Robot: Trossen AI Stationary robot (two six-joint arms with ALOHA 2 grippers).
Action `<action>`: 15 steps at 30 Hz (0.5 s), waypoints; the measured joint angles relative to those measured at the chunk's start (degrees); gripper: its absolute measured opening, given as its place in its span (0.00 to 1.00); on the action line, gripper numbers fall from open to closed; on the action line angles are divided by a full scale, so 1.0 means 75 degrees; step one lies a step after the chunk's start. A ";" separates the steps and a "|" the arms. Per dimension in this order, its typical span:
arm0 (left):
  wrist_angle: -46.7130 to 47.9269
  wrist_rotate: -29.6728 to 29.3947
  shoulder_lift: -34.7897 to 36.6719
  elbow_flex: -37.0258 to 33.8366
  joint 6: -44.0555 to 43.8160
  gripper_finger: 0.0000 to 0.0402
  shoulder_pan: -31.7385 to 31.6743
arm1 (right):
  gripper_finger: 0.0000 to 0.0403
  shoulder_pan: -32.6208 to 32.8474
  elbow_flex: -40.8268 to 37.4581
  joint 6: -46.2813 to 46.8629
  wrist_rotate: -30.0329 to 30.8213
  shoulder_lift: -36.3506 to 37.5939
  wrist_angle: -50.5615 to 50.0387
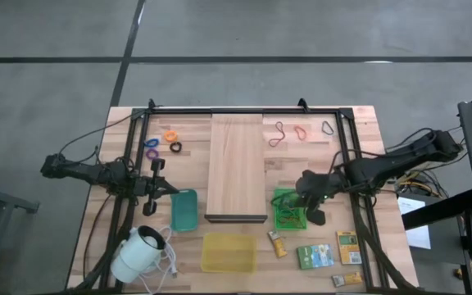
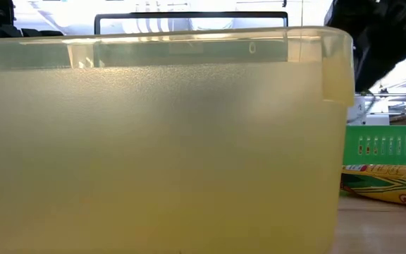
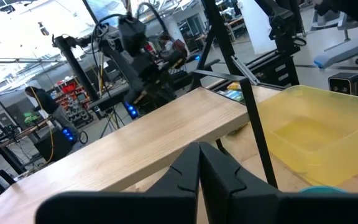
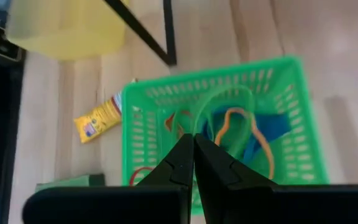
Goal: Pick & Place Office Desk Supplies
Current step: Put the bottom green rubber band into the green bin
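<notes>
My right claw (image 4: 193,144) hangs directly above the green basket (image 1: 288,209), its two fingers pressed together on a thin green rubber band. In the right wrist view the basket already holds several rubber-band loops (image 4: 253,134), orange, red and blue among them. I judge the step in hand to be the carry of a picked green band to this basket, just before its drop. Three rubber bands (image 1: 301,131) lie at the far edge of the bench (image 1: 359,123), right of the long wooden board (image 1: 237,164), well apart from my claw. Nearer it, a small yellow packet (image 1: 278,243) lies just beside the basket, with a green packet (image 1: 315,256) and further small packets (image 1: 348,247) toward the near right corner. The next move calls for me to spread the fingers, carry the claw clear of the basket rim and come down squarely over one item; the flat bands would need a low, close pinch against the bench. My right arm reaches in from the right side, forearm low and roughly level, wrist turned downward over the basket. My left claw (image 1: 156,187) waits at the left side, fingers closed and empty, just beside the teal tray (image 1: 183,209), with orange, purple and black rings (image 1: 170,137) beyond it. A yellow bin (image 1: 229,251) stands at the near edge, and a white corded device (image 1: 140,252) sits at the near left corner.
</notes>
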State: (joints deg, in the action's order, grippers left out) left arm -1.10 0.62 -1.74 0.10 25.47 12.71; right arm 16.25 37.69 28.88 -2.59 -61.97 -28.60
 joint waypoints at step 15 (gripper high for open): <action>-0.0003 0.0003 0.0000 0.0000 0.0001 0.03 0.0000 | 0.02 0.0120 0.0017 0.0161 -0.0079 -0.1939 0.0079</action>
State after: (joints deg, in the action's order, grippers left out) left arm -1.13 0.64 -1.74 0.10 25.47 12.71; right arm 17.15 37.82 30.09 -3.18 -76.51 -28.01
